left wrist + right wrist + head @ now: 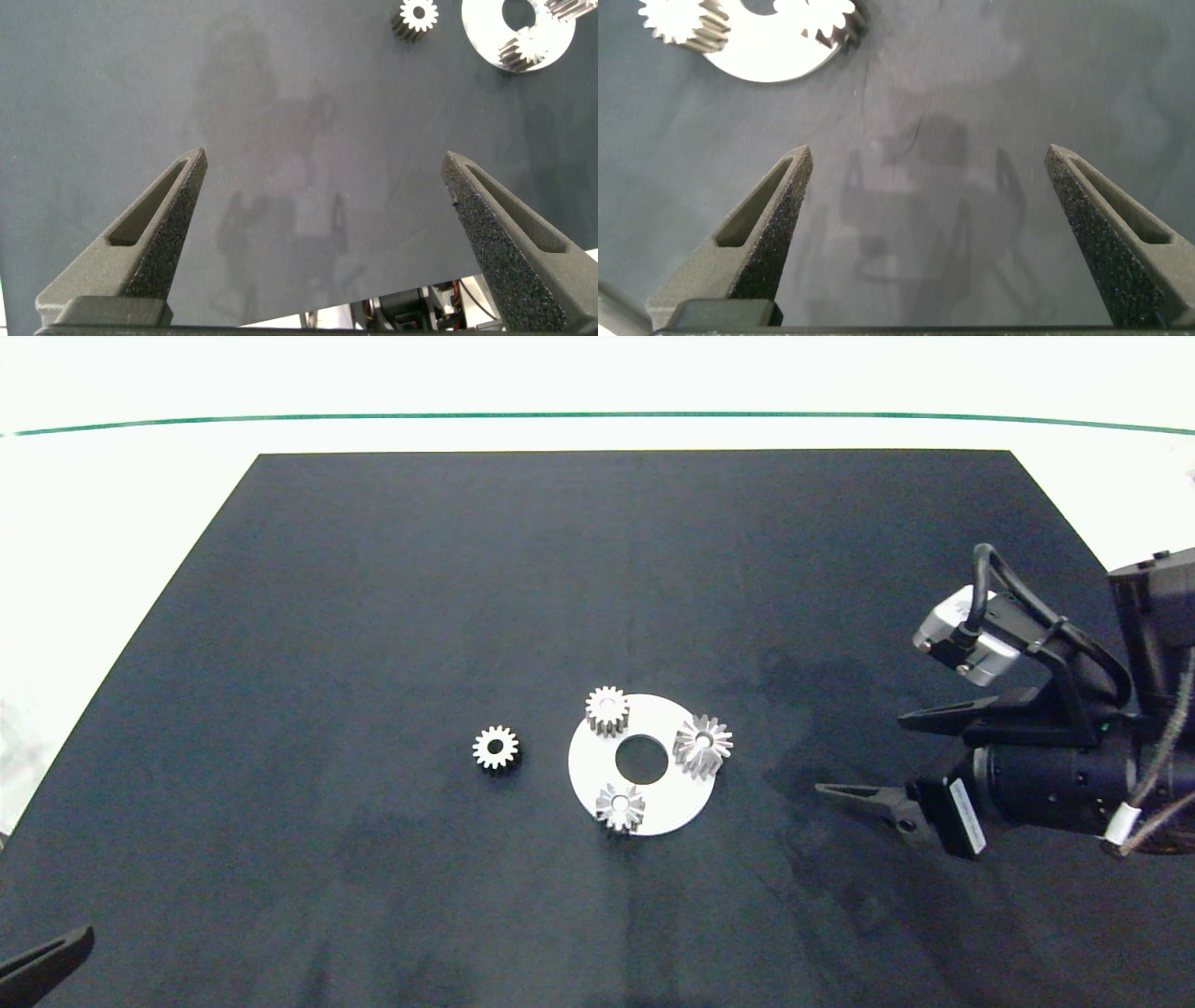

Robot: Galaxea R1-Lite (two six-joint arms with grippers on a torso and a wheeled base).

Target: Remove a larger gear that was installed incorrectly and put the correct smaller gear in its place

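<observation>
The larger gear [703, 743], silver with long pointed teeth, sits on the right edge of a white disc plate [677, 798]. The smaller gear [495, 748] [417, 16], pale with blunt teeth and a wide bore, lies loose on the black mat just left of the plate. My right gripper [861, 754] [929, 149] hovers open over the mat to the right of the plate, holding nothing. Only one finger [47, 966] of my left gripper [322, 157] shows in the head view, at the bottom left corner; the gripper is open and empty, far from the gears.
Two more small gears sit on the plate: a blunt-toothed one [607, 710] at its far edge and a star-faced one [621, 806] at its near edge. The plate has a round centre hole [641, 759]. The black mat [373, 616] lies on a white table.
</observation>
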